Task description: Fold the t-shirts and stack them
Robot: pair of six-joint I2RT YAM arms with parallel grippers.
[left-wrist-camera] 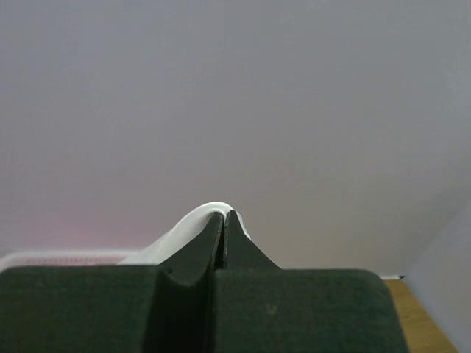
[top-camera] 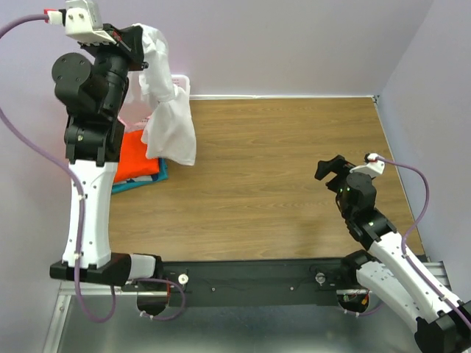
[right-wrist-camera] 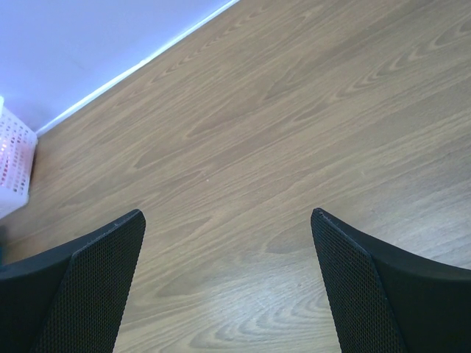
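Note:
My left gripper (top-camera: pixel 144 40) is raised high at the back left and shut on the white t-shirt (top-camera: pixel 168 118), which hangs down from it in a long bunch over the table. In the left wrist view the shut gripper (left-wrist-camera: pixel 224 215) pinches a fold of the white t-shirt (left-wrist-camera: pixel 180 232). The bright orange t-shirt (top-camera: pixel 136 156) lies folded on the teal t-shirt (top-camera: pixel 157 178) at the table's left edge, partly behind the left arm. My right gripper (top-camera: pixel 330 170) is open and empty above the bare wood at the right; it also shows in the right wrist view (right-wrist-camera: pixel 228 220). The pink t-shirt is partly in view in the basket.
A white lattice basket (top-camera: pixel 179 82) stands at the back left behind the hanging shirt; its corner shows in the right wrist view (right-wrist-camera: pixel 15 165). The wooden table (top-camera: pixel 280 169) meets walls at the back and right.

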